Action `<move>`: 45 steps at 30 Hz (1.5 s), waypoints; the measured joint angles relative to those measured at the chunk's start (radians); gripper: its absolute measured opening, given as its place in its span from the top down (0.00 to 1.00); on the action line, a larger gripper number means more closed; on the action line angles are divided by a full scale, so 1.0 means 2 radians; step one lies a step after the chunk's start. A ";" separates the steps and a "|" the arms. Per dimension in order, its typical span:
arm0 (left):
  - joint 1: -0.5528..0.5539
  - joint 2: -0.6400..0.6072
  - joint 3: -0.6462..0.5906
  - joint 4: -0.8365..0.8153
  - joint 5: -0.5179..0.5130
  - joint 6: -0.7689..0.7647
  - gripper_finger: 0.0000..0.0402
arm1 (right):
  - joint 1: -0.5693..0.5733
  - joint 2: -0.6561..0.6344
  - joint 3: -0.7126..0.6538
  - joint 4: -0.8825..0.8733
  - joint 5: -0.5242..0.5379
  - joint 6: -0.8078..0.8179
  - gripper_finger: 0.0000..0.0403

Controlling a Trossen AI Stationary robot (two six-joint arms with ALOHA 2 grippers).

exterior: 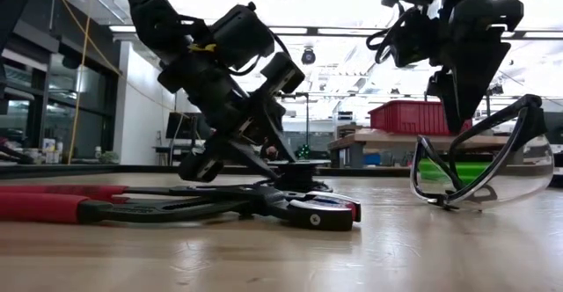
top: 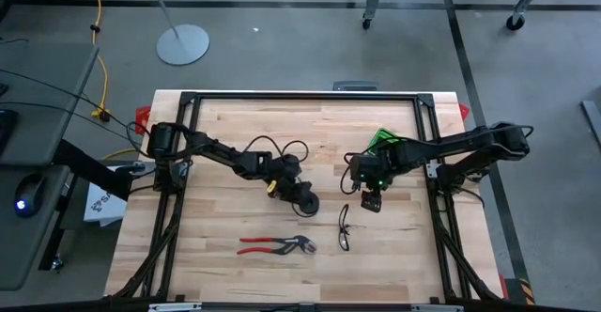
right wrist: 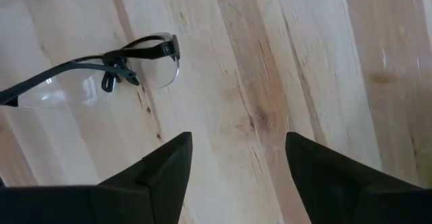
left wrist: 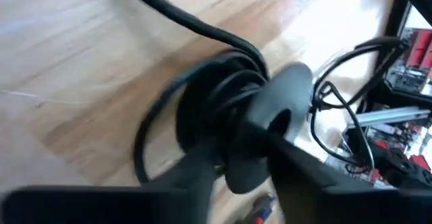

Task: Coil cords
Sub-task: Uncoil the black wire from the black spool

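Note:
The thin black cord [left wrist: 216,92] is gathered into several loops on the wood table, and one strand [left wrist: 169,11] runs away across the boards. A rounded dark grey piece [left wrist: 273,109] sits at the loops. My left gripper [left wrist: 239,150] is closing on a black spool at mid-table; it also shows in the high view [top: 302,197] and the low view [exterior: 264,164]. My right gripper [right wrist: 236,156] is open and empty, raised above the table [top: 372,199] beside the safety glasses [top: 345,227]. My left gripper has the spool's grey disc [left wrist: 226,116] between its two fingers. The fingers slant down toward the table's near right. The loops lie low at the table; whether they rest on it I cannot tell. The free strand trails slack over the wood.
Red-handled pliers [top: 277,246] lie near the front of the table, close in front of the left gripper [exterior: 220,206]. The black-framed safety glasses [right wrist: 101,72] lie beside them. A green object [top: 380,140] sits behind the right arm. A black frame [top: 300,96] borders the table.

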 joint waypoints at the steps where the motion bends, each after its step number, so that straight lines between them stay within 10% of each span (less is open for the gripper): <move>1: 0.000 0.000 0.000 0.003 -0.001 0.003 0.91 | 0.000 -0.003 0.000 0.000 0.002 0.001 0.43; 8: 0.016 -0.027 -0.002 0.009 0.023 0.035 0.97 | 0.005 -0.070 0.000 0.004 0.042 0.013 0.60; 18: 0.066 -0.225 -0.001 -0.016 0.078 0.154 0.97 | 0.003 -0.162 0.000 0.130 0.073 0.103 0.75; 30: 0.108 -0.360 -0.001 -0.009 0.297 0.173 0.97 | -0.001 -0.088 0.001 0.455 0.114 0.071 0.63; 45: 0.106 -0.344 -0.001 -0.077 0.289 0.384 0.97 | -0.011 0.026 0.169 0.311 0.132 -0.126 0.49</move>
